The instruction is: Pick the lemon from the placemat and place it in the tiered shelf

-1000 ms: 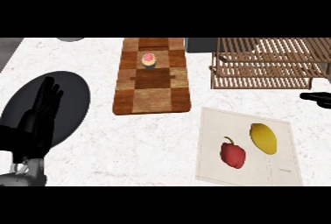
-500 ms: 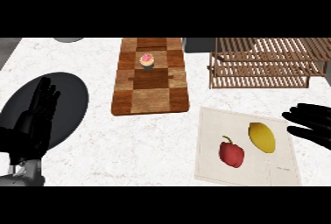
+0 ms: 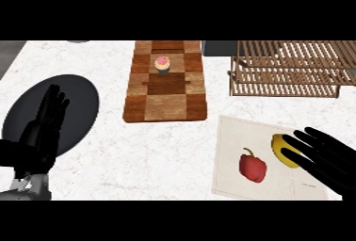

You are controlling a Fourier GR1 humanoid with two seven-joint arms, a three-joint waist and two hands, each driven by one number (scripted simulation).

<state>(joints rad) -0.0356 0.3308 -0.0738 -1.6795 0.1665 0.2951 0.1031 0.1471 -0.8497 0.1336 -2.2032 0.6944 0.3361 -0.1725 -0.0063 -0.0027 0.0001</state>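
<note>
White marble bench from the head view: the yellow oval lemon lies on the pale placemat, long axis running up-down, just left of the right hand, whose spread straight fingers overlap it, holding nothing. Wooden tiered shelf stands beyond.

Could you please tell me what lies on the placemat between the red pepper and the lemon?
Nothing: in the head view, only a bare strip of placemat separates the pepper from the lemon, whose right side the right hand covers.
</note>
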